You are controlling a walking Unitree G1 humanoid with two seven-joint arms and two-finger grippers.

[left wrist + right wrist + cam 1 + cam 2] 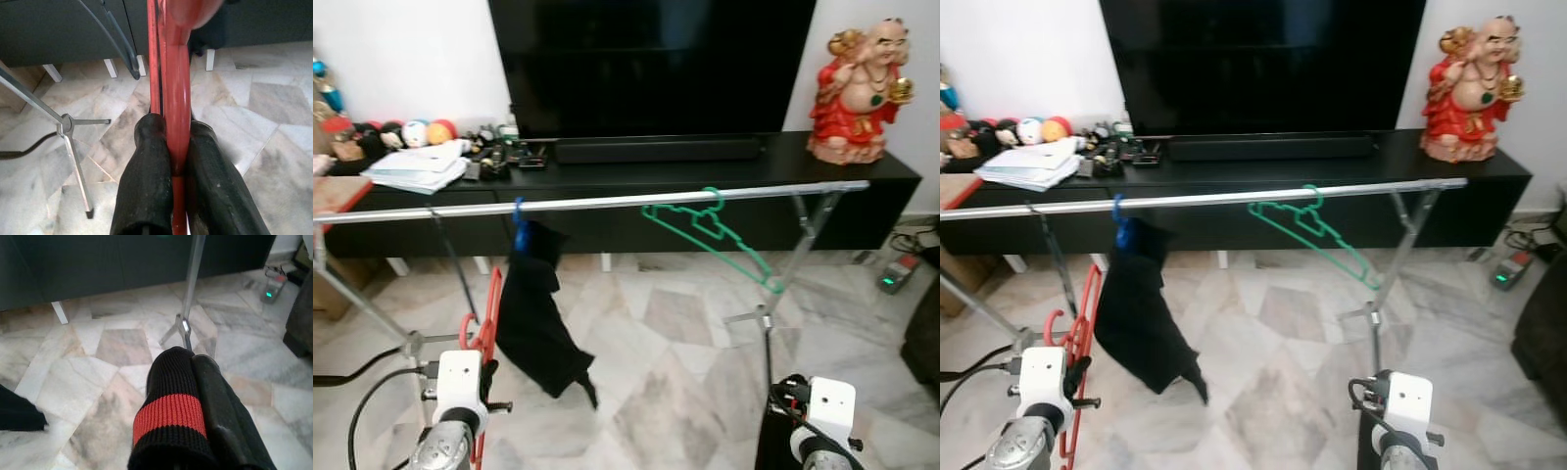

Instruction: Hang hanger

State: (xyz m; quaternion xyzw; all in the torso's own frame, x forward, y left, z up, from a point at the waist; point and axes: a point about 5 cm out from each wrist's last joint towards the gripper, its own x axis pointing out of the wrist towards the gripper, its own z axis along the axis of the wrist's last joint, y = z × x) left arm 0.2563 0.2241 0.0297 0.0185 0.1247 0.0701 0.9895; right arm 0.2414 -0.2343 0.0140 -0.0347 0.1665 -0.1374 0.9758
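Gripping red hanger (176, 93), left tool (178, 142).

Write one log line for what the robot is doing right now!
left gripper shut on red hanger | right gripper low, shut | rail holds green hanger, black cloth | red hanger not hung

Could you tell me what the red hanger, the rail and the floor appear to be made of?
Red hanger, clamped in the left end effector: likely plastic, going by its smooth, glossy, uniformly coloured surface. Rail: metal tube, silvery with a bright sheen. Floor: polished stone tiles, probably marble, with grey and beige veining and a soft shine.
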